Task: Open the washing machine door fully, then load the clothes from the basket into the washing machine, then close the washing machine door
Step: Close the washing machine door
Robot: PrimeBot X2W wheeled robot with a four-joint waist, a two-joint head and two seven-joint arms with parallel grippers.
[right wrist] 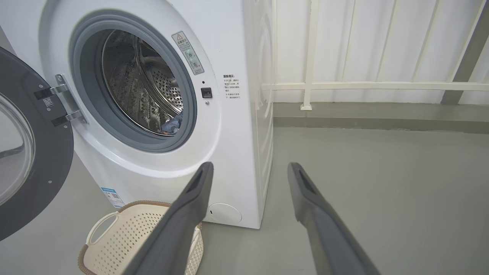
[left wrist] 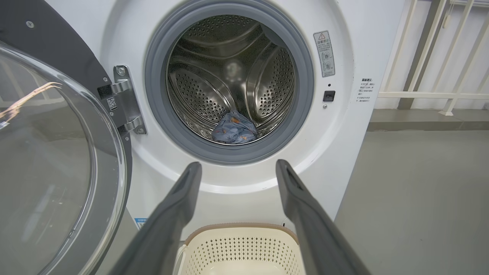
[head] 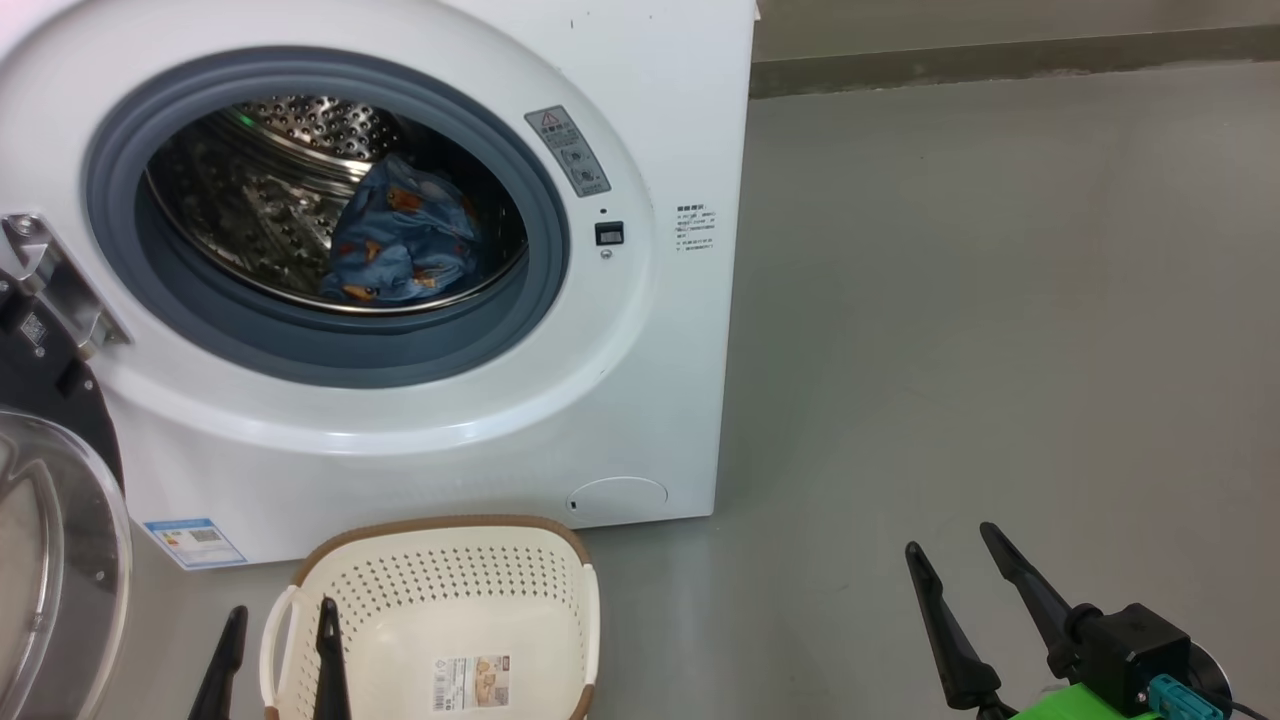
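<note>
My left gripper [head: 282, 606] and right gripper [head: 950, 537]: fully spread, empty; grey floor [head: 1000, 300] spans frame right (washing machine door [head: 50, 560] edge lower left).

bright, even light; faint shadows; pale reflections on the washing machine door [left wrist: 46, 152]; wrist views bow at the edges.

Clothes [head: 405, 240] in drum, basket [head: 440, 610] empty

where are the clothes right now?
Head view, upper left: the clothes lie bunched at the bottom of the drum inside the washing machine, behind the grey rubber ring; the basket on the floor in front shows none.
</note>
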